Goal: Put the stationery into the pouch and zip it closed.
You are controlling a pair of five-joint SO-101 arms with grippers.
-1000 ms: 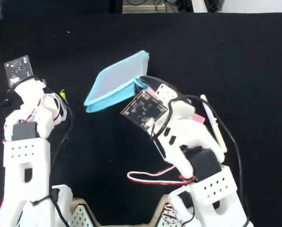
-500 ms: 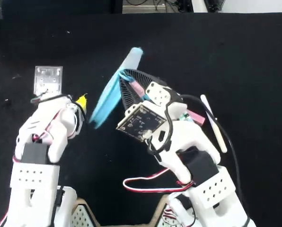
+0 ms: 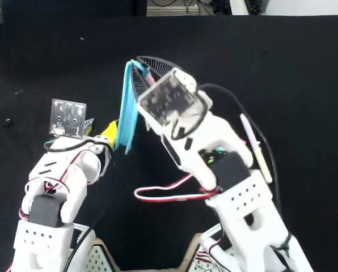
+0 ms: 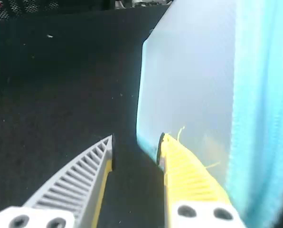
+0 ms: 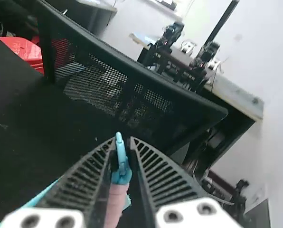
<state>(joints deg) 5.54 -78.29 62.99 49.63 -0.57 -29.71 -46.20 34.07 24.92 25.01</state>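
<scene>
Pinching with the black ribbed fingers (image 5: pixel 153 176) of the right gripper (image 5: pixel 123 140), clamped tight on the turquoise zip edge of the pale blue translucent flat pouch (image 3: pixel 126 110). Holding that pouch up off the black cloth-covered table (image 3: pixel 305 85), hanging edge-on in the high view, its long side running nearly straight down from the grip. Showing a pink strip (image 5: pixel 114 206) between the same fingers just under the turquoise edge; cannot tell what it is.

Holding the left gripper (image 4: pixel 135 137) part open, grey ribbed finger (image 4: pixel 80 183) on one side and yellow finger (image 4: pixel 186 178) on the other, grasping nothing. Hovering at the pouch's lower corner, the yellow fingertip touching or just beside the pale face, the corner sitting at the edge of the gap rather than between the fingers.

Lying flat on the table beside the right arm, well apart from the pouch: a long slim white-and-cream pen-like stick (image 3: pixel 260 154).
</scene>
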